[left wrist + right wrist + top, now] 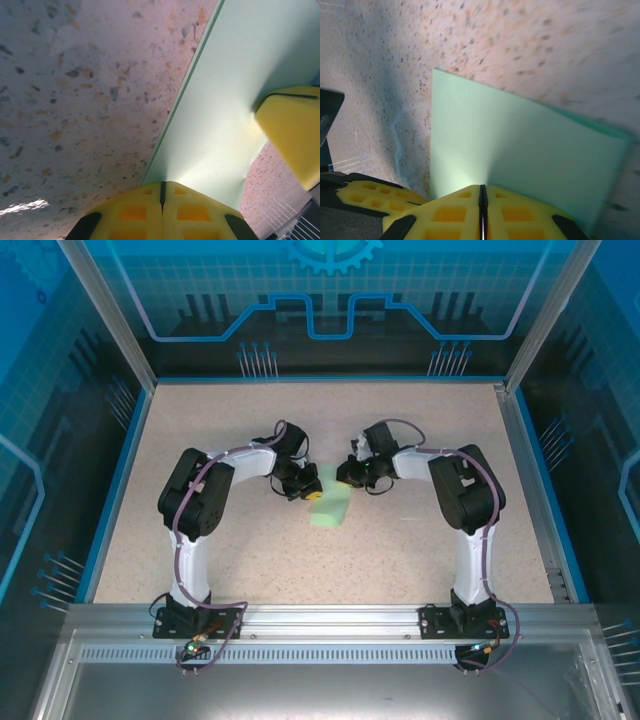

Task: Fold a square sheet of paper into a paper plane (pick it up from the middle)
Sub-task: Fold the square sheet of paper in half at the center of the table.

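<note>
Both grippers meet at the middle of the table. Left gripper [303, 490] is clenched on one side of the square sheet of paper [330, 510], its yellow fingers [135, 212] pressed flat together with the pale green sheet coming out between them. Right gripper [347, 476] pinches the same sheet in the same way, jaws closed tight on it.

Around them, the table [250, 570] is speckled beige stone-look laminate with a blue border. It sits inside an enclosure of glossy blue panels [330, 300] printed with circuit-style lines. A silver aluminium rail [330, 618] runs along the near edge, with both arm bases bolted to it.

From above, the sheet is a small oblong, apparently doubled over. Its long axis slants from far right to near left. The far end lies between the two grippers and the near end points towards the arm bases.

Each arm rises from its base and bows outward at the elbow. Each forearm then reaches inward, so the wrists face each other across the paper, very close together.
</note>
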